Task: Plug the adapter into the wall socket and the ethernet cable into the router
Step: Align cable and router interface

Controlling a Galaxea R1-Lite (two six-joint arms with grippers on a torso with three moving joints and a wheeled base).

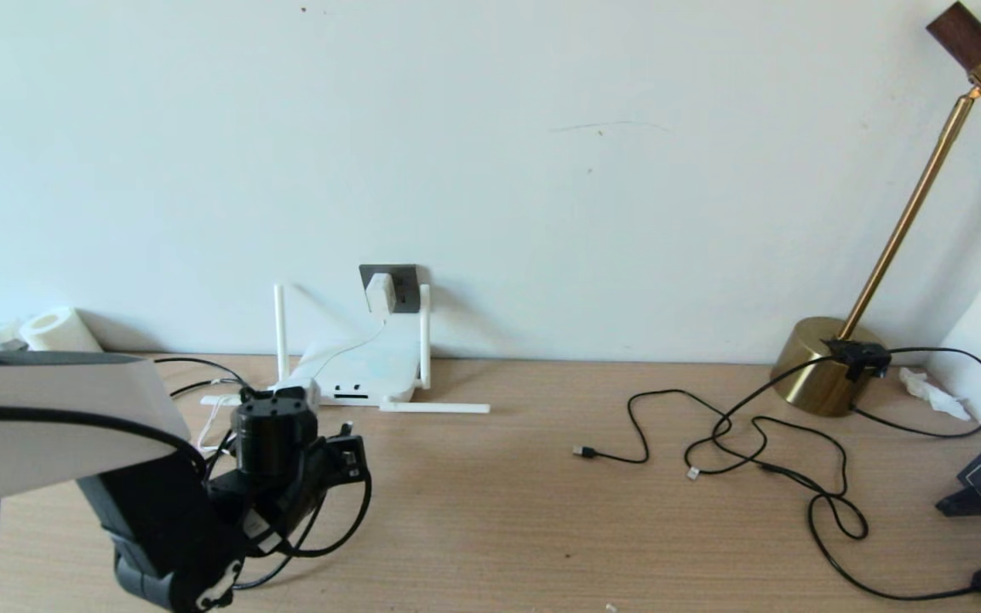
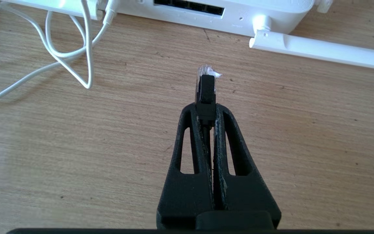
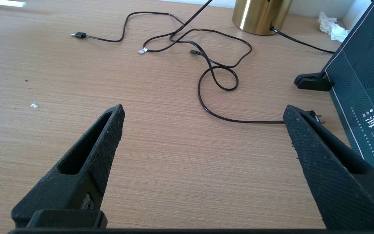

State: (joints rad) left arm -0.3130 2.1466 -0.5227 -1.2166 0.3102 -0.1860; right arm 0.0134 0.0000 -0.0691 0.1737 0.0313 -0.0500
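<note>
I am holding my left gripper (image 2: 206,109) low over the wooden tabletop (image 1: 542,511), at its left side, just in front of the router (image 1: 367,370). Its fingers are clenched on the ethernet cable (image 2: 205,94), gripping it right behind the tip. The clear plastic connector (image 2: 205,71) is sticking out past the fingertips and pointing toward the router's edge with the dark ports (image 2: 188,6), near it but not touching. The rest of the black cable is looping down around my left arm.

The white router is lying against the wall with two antennas upright and two lying flat on the tabletop. The adapter (image 1: 380,292) is sitting in the dark grey wall socket (image 1: 401,285) directly above the router, and its thin white cord (image 2: 67,48) is trailing down and coiling loosely beside the router.

My right gripper (image 3: 203,113) is hovering over the right part of the tabletop with its fingers spread wide, grasping nothing. Ahead of it thin black cords (image 3: 206,61) are lying tangled near a brass lamp base (image 1: 823,366).
</note>
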